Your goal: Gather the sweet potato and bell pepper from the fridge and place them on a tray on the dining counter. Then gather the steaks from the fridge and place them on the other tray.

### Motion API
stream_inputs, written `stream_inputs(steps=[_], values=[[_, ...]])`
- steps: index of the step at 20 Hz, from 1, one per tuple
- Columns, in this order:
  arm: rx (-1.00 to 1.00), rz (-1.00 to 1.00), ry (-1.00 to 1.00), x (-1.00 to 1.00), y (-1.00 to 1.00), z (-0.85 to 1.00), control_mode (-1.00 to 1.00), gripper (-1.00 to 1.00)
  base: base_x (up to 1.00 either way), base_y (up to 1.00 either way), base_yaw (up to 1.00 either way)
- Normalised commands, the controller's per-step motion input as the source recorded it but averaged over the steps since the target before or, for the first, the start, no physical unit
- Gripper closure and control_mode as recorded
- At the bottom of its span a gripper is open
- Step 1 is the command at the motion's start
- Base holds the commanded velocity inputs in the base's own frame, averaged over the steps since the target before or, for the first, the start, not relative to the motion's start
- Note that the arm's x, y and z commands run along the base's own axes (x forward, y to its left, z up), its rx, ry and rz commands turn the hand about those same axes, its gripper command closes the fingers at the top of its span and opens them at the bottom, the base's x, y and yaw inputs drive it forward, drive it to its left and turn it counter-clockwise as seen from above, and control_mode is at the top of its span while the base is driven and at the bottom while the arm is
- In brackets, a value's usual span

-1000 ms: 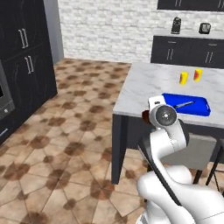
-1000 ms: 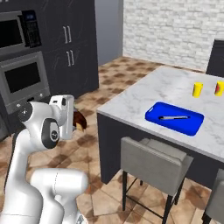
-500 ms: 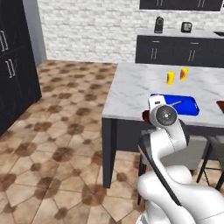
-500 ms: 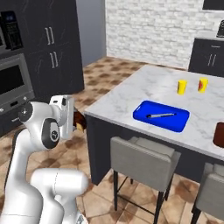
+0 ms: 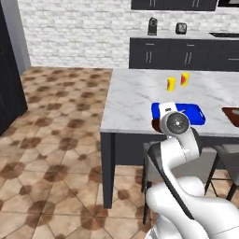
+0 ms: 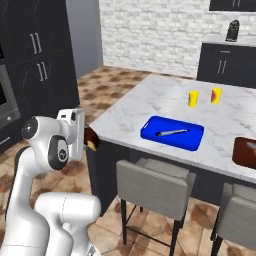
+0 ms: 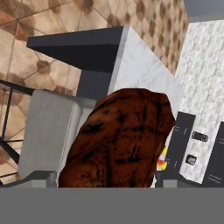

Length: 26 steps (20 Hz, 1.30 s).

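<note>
My gripper (image 7: 109,175) is shut on the sweet potato (image 7: 120,135), a big mottled brown lump that fills the middle of the hand view. From the right base view the sweet potato (image 6: 93,140) sticks out of the gripper (image 6: 87,136) just short of the near-left corner of the dining counter (image 6: 130,112). A dark sliver of the sweet potato (image 5: 155,124) peeks past my arm at the counter's (image 5: 135,93) front edge. A blue tray (image 6: 172,133) (image 5: 196,114) lies on the marbled top with a grey utensil in it. A reddish-brown tray (image 6: 245,150) (image 5: 232,114) sits further right. The bell pepper and steaks are out of view.
Grey stools (image 6: 155,185) (image 5: 226,156) stand along the counter's near side, one (image 7: 48,131) right under the hand. A yellow cup (image 6: 193,98) and another with a red mark stand behind the blue tray. A tall plain grey unit (image 6: 82,35), likely the fridge, stands beside dark cupboards (image 6: 35,55).
The base has driven and turned, so the whole scene has shifted: the dining counter now lies closer and more central. The grip on the sweet potato is unchanged.
</note>
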Motion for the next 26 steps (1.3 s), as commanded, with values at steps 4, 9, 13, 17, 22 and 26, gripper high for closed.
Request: stream_inputs(steps=[4,9,13,17,22,26], values=[[0.0,0.0,0.0,0.0,0.0,0.0,1.0,1.0,0.22,0.36,-0.21],[0.0,0.0,0.0,0.0,0.0,0.0,1.0,1.0,0.27,0.25,-0.2],[0.0,0.0,0.0,0.0,0.0,0.0,1.0,1.0,0.22,0.17,-0.2],[0.0,0.0,0.0,0.0,0.0,0.0,1.0,1.0,0.19,0.28,-0.2],[0.0,0.0,0.0,0.0,0.0,0.0,1.0,1.0,0.25,0.31,-0.2],[0.0,0.0,0.0,0.0,0.0,0.0,1.0,1.0,0.34,0.2,-0.18]])
